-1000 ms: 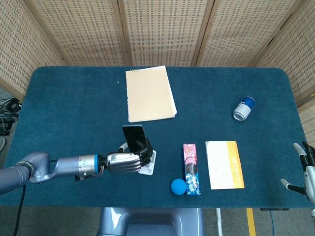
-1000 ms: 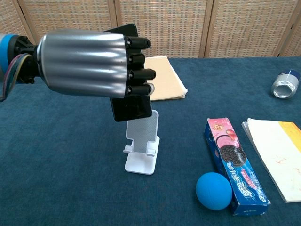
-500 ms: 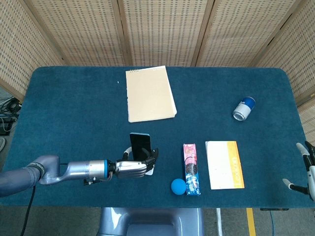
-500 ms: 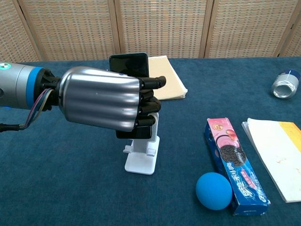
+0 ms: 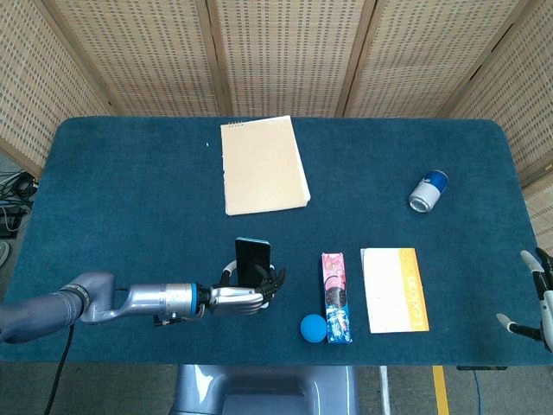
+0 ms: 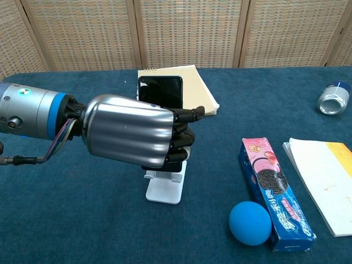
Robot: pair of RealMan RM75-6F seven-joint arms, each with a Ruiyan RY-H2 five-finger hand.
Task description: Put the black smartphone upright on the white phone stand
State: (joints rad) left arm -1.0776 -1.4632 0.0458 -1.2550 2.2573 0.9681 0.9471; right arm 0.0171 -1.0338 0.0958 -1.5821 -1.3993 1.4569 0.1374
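Observation:
My left hand [image 6: 132, 135] [image 5: 238, 296] grips the black smartphone [image 6: 160, 91] [image 5: 252, 258] and holds it upright, screen toward the chest camera. Just below and behind the hand is the white phone stand [image 6: 165, 187]; only its base and front lip show in the chest view. The phone's lower half is hidden by my fingers [image 6: 187, 114], so I cannot tell whether it rests on the stand. In the head view the stand is covered by the hand. My right hand [image 5: 537, 294] shows at the right edge, off the table, fingers apart and holding nothing.
A blue ball [image 6: 250, 222] and a cookie box [image 6: 272, 190] lie right of the stand. A white-and-yellow booklet [image 5: 394, 289] sits further right. A tan notebook [image 5: 262, 164] lies at the back, a can [image 5: 429, 190] on its side at the far right.
My left hand has lowered the smartphone and shifted it right, toward the stand; it was held high and tilted before, and now stands upright close over the stand.

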